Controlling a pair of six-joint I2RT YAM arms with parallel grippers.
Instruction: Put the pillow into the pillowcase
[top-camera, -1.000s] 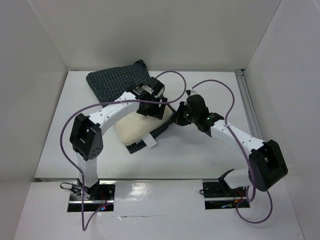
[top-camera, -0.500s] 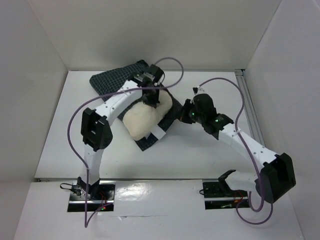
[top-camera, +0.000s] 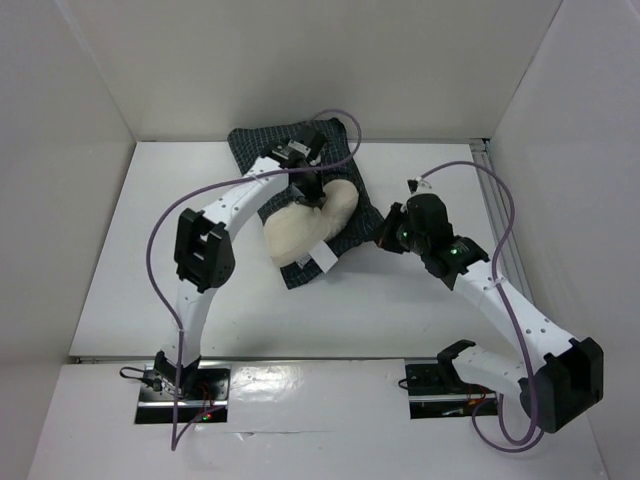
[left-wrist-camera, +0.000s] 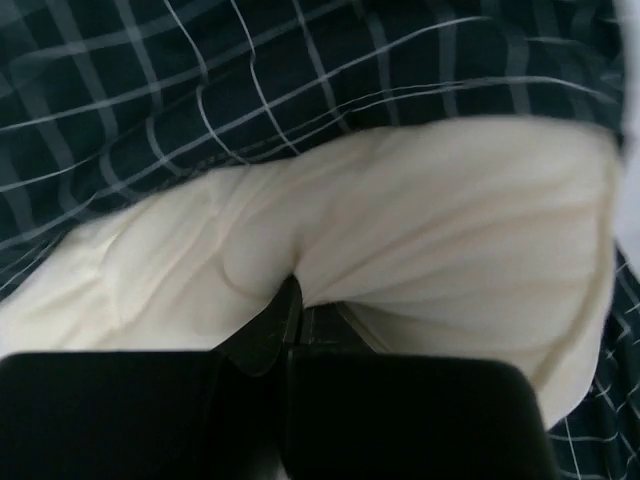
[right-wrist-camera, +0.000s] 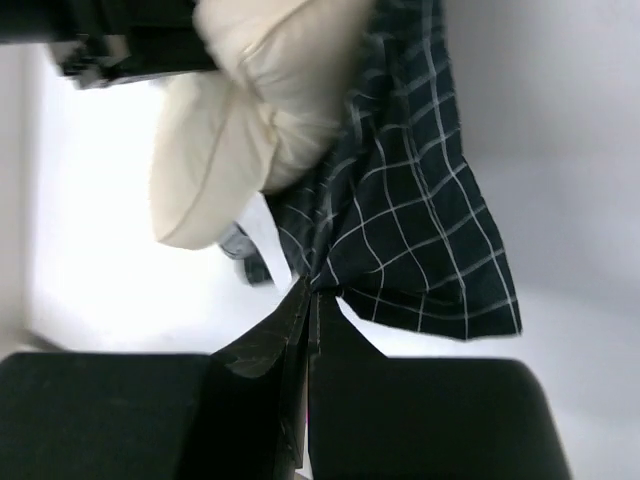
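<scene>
Pillow (top-camera: 300, 228): cream, quilted, soft; white tag (top-camera: 322, 259); my left tool (left-wrist-camera: 295, 300) pinched on it. Pillowcase (top-camera: 248, 146): thin navy check cloth; my right tool (right-wrist-camera: 308, 300) clamped on its edge.

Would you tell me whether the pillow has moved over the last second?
Yes; the pillow shifted toward the back wall and slightly rightward.

Cream pillow (top-camera: 308, 222) on a dark checked pillowcase (top-camera: 258, 146), white table (top-camera: 400, 310).
In the middle of the frame the pillow is cream-white with faint lengthwise lines and a small white tag (top-camera: 322, 258); the pillowcase is dark navy, nearly green-black, with a fine light grid. The left arm (top-camera: 235, 198) and right arm (top-camera: 505, 305) are white with black joints, their cables (top-camera: 151, 250) purple; the left gripper (left-wrist-camera: 295, 300) and right gripper (right-wrist-camera: 308, 300) are black.
</scene>
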